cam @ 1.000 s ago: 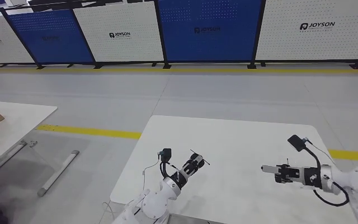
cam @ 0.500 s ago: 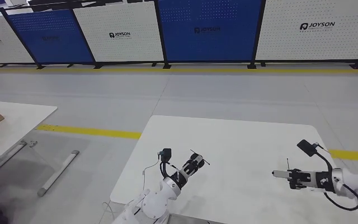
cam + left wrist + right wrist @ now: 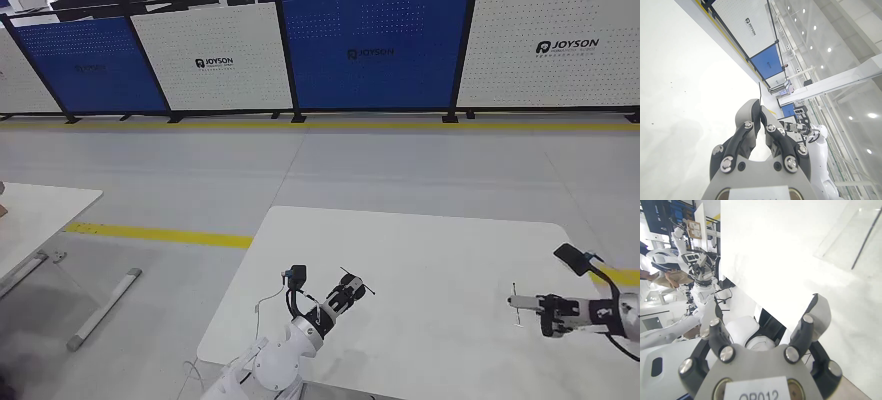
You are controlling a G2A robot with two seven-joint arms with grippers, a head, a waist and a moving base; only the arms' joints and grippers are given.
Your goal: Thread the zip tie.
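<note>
Rightward is where the right gripper (image 3: 525, 308) has gone over the last second, drawing back toward its own side of the table (image 3: 430, 250), while the left gripper (image 3: 760, 104) has kept its place near the front edge. The left gripper's 2 fingers are pressed together on the zip tie (image 3: 759, 91), a thin black strip. Its free end stands out past the fingertips, with its long axis roughly in line with them in the left wrist view. The right gripper's fingers stand wide apart with nothing between them. From those open fingers the zip tie lies well apart, off toward the robot's left. I judge that the threading turns on closing that gap and lining up with the short free end. A thin dark strip (image 3: 865, 240), possibly a second tie, lies flat on the table near the right gripper.
</note>
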